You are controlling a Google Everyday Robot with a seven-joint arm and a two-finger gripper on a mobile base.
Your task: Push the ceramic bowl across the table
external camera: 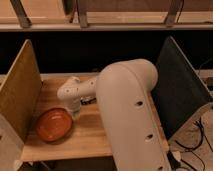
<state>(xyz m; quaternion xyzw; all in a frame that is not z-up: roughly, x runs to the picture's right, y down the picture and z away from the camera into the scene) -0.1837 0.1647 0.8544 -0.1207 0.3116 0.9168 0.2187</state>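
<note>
The ceramic bowl (53, 124) is glossy orange-brown and sits near the front left corner of the light wooden table (92, 137), close to the tan left side panel. My white arm reaches in from the right. The gripper (75, 112) is at the bowl's right rim, below the rounded wrist, and seems to touch it. The small translucent cup is hidden behind the arm.
An upright tan panel (20, 92) walls the table's left side and a dark panel (180, 87) walls the right. My bulky arm link (132, 115) covers the table's right half. Cables (200, 145) lie on the floor at right.
</note>
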